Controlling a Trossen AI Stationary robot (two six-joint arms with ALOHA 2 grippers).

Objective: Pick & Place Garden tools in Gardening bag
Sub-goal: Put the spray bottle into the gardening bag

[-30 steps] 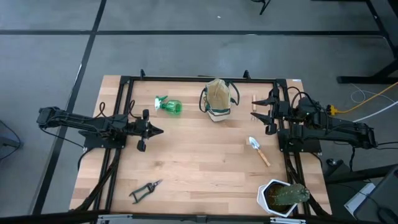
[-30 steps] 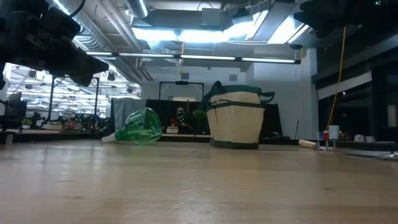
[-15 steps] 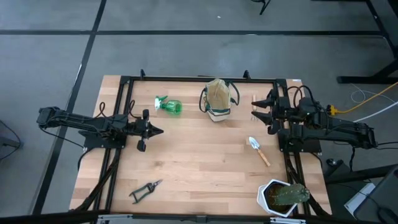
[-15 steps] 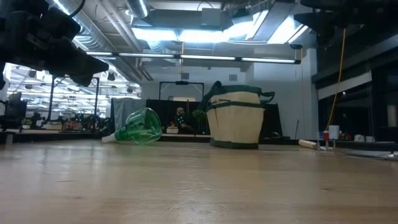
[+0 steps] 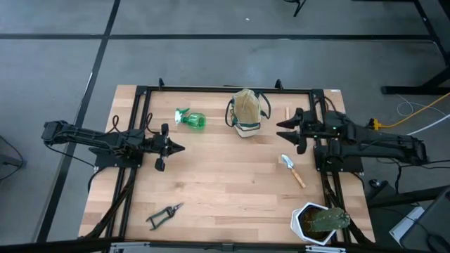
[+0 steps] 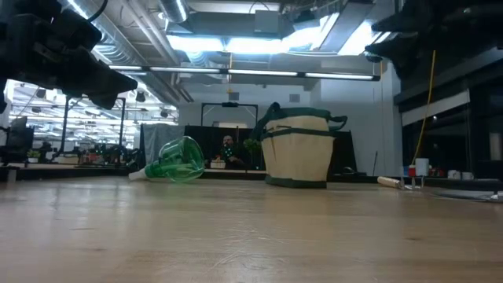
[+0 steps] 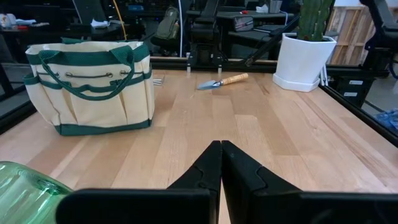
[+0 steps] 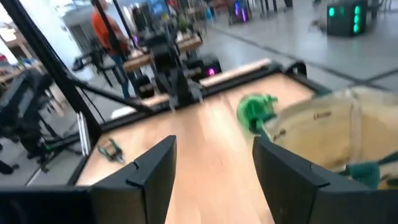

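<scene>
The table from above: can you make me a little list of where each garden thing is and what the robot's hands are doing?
bag: gardening bag upright at the far middle
spray bottle: green spray bottle on its side, left of the bag
trowel: hand trowel flat on the right side
shears: pruning shears near the front left
left gripper: fingers shut, empty
right gripper: fingers open, empty, right of the bag

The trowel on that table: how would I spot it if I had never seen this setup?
Start at the white plant pot in the near right corner of the wooden table. Just beyond it, toward the bag, lies the trowel, below the right gripper. Its silver blade and pale wooden handle set it apart from the black shears and green spray bottle.
</scene>
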